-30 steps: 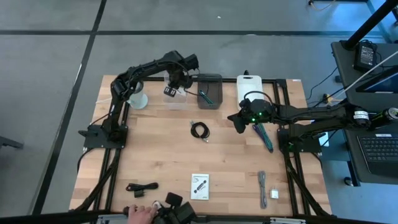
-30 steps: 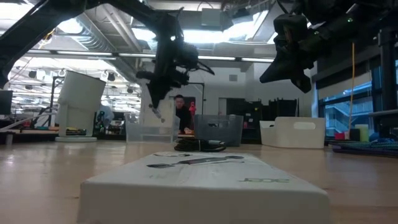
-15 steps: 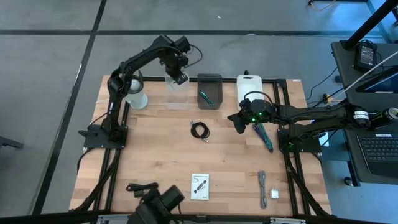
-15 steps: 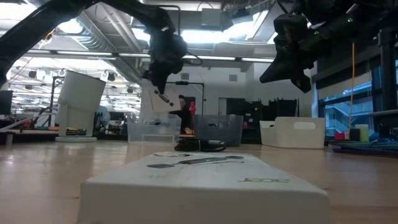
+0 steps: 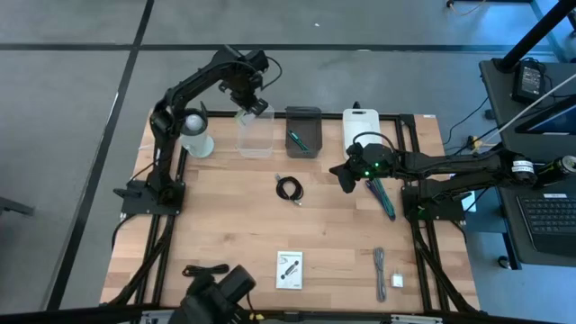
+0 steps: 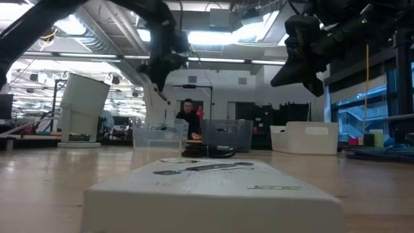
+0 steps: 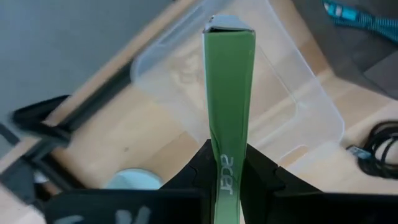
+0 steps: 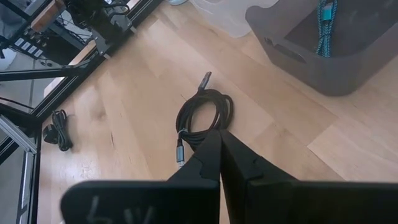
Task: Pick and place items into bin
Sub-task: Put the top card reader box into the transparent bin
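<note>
The left gripper [image 5: 253, 97] was above the clear bin, jaws clamped on the green-edged packet [image 7: 229, 99], not dropped; the right gripper [image 5: 345, 177] hung shut, empty.

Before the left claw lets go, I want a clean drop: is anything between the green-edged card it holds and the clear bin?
Nothing visible. The left claw holds the green-edged card on edge above the clear bin, whose inside looks empty beneath it.
</note>
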`<action>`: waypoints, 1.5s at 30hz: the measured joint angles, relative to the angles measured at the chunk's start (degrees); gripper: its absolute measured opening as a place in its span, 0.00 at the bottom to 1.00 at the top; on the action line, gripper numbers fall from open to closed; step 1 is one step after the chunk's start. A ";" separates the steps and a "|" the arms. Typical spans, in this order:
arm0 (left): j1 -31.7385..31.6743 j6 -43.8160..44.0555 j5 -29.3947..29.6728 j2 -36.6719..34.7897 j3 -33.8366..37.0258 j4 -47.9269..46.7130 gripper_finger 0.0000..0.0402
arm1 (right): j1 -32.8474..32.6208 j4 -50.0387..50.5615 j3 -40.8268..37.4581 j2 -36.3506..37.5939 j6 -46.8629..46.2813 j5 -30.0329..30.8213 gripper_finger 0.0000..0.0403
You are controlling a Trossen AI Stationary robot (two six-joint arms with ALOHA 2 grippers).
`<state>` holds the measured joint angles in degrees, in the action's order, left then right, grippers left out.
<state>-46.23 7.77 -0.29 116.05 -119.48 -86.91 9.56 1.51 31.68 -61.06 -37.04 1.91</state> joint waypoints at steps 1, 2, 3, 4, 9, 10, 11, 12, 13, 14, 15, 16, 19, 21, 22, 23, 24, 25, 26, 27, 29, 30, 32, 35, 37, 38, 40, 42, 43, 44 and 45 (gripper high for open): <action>0.14 0.49 0.83 -1.07 0.00 0.00 0.08 | 0.00 0.16 0.00 0.00 0.02 0.00 0.01; 0.29 0.93 2.04 -2.18 0.02 0.06 0.08 | 0.00 0.21 0.00 0.00 0.02 0.00 0.01; 0.53 1.43 3.46 -3.49 0.44 0.58 0.08 | 0.00 0.21 0.00 0.00 0.02 0.00 0.01; 0.87 2.16 4.42 -5.17 1.64 2.04 0.08 | 0.02 0.21 0.00 0.00 0.02 0.00 0.01; 3.06 6.95 4.47 -17.74 18.01 15.97 0.08 | 0.02 0.18 0.00 0.00 1.35 0.01 0.01; 3.57 8.48 4.09 -20.46 22.73 20.34 0.08 | 0.07 0.16 0.00 0.00 1.48 0.03 0.01; 4.00 10.38 3.41 -22.99 27.20 24.80 0.08 | 0.20 0.14 0.00 0.00 1.59 0.22 0.01; 4.36 12.96 2.52 -25.61 31.93 29.83 0.08 | 0.38 0.14 0.00 0.00 1.73 0.50 0.01; 4.59 16.00 1.52 -27.72 36.03 35.24 0.08 | 0.51 0.14 0.00 0.00 1.89 0.75 0.01; 4.73 19.22 0.83 -29.55 39.75 40.36 0.08 | 0.66 0.12 0.00 0.00 2.34 0.81 0.01; 4.70 22.75 0.49 -31.03 43.22 45.02 0.08 | 0.78 0.10 0.00 0.00 2.63 0.81 0.01; 4.60 26.21 0.58 -32.03 45.94 48.88 0.08 | 0.83 0.07 0.00 0.00 2.66 0.81 0.01; 3.90 33.88 1.84 -32.92 51.35 55.31 0.08 | 0.83 -0.14 0.00 0.00 2.67 0.76 0.01; 3.00 35.38 1.48 -32.05 52.57 55.92 0.08 | 0.83 -0.17 0.00 0.00 2.67 0.73 0.01; 2.37 35.54 0.31 -31.24 52.60 55.87 0.08 | 0.83 -0.24 0.00 0.00 2.67 0.71 0.01; 1.78 35.57 -1.22 -30.45 52.62 55.83 0.08 | 0.83 -0.46 0.00 0.00 2.67 0.67 0.01; 1.30 35.56 -2.66 -29.56 52.63 55.89 0.08 | 0.83 -0.63 0.02 0.00 2.67 0.64 0.01; 0.96 35.56 -3.78 -28.67 52.63 56.23 0.08 | 0.83 -0.62 0.02 0.00 2.67 0.63 0.01; 0.70 35.56 -4.45 -27.80 52.63 56.56 0.08 | 0.83 -0.58 0.02 0.00 2.67 0.61 0.01; 0.52 35.58 -4.90 -27.03 52.63 56.70 0.08 | 0.83 -0.56 0.02 0.00 2.65 0.61 0.01; 0.31 35.58 -6.43 -25.84 52.68 56.70 0.08 | 0.83 -0.56 0.02 0.00 2.38 0.61 0.01; 0.31 35.60 -7.62 -25.17 52.68 56.73 0.08 | 0.83 -0.54 0.02 0.00 2.14 0.59 0.01; 0.38 35.58 -8.89 -23.99 52.68 56.66 0.08 | 0.83 -0.54 0.02 0.00 1.63 0.59 0.01; 0.49 35.60 -8.64 -22.73 52.70 56.74 0.09 | 0.83 -0.52 0.02 0.00 1.53 0.59 0.01; 0.47 35.60 -8.44 -22.07 52.70 56.58 0.12 | 0.83 -0.52 0.02 0.00 1.53 0.58 0.01; 0.47 35.60 -8.27 -21.90 52.70 56.58 0.14 | 0.83 -0.52 0.02 0.00 1.53 0.58 0.01; 0.49 35.60 -8.24 -21.51 52.70 56.74 0.15 | 0.83 -0.52 0.02 0.00 1.53 0.57 0.01; 0.48 35.60 -8.24 -20.95 52.70 56.62 0.16 | 0.83 -0.51 0.02 0.00 1.57 0.57 0.01; 0.47 35.60 -8.24 -20.79 52.70 56.62 0.16 | 0.83 -0.49 0.02 0.00 1.57 0.57 0.01; 0.47 35.60 -8.22 -20.69 52.70 56.66 0.16 | 0.83 -0.49 0.02 0.00 1.60 0.57 0.01; 0.47 35.60 -8.22 -20.59 52.70 56.72 0.16 | 0.83 -0.49 0.02 0.00 1.60 0.57 0.01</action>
<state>-45.76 43.38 -8.51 95.47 -66.78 -30.20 10.39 1.02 31.70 -61.06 -35.44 2.49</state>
